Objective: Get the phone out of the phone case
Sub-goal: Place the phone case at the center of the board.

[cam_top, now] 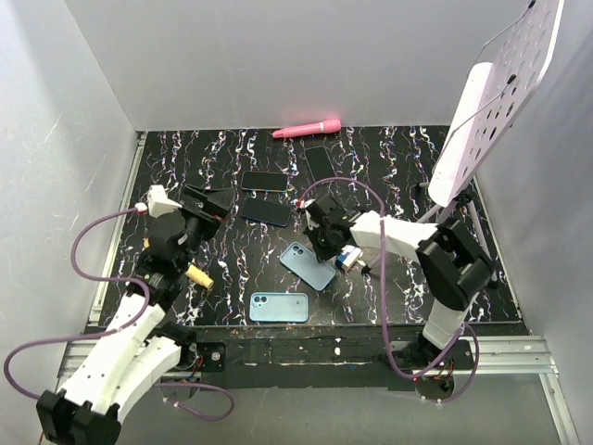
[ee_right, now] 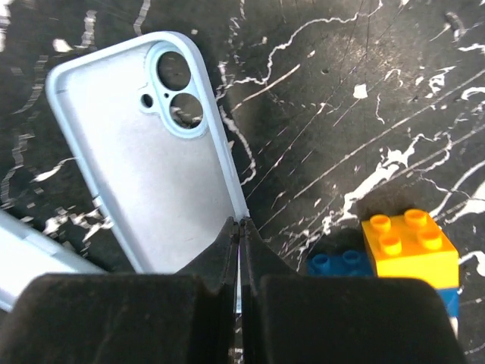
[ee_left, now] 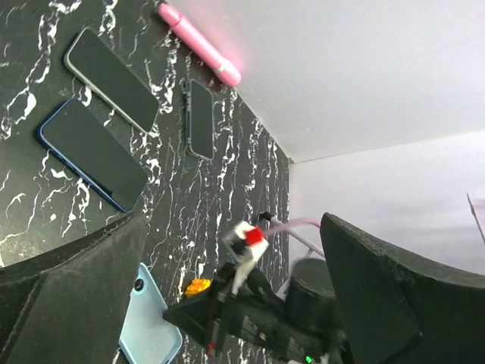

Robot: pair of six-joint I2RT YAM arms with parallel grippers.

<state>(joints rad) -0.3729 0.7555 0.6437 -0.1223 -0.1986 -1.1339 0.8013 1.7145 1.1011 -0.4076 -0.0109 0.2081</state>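
Lying flat: three dark phones, two blue cases; left fingers spread, right fingers pressed together.

From the right wrist camera, the bottom end of the pale blue case is hidden behind the black fingers. A second pale thing at the lower left is cut off by the edge, so I cannot tell what it is. The blue brick is half hidden too.

From the left wrist camera, the pink stick lies near the top. A light blue case runs off the bottom. The other arm looks blurry.
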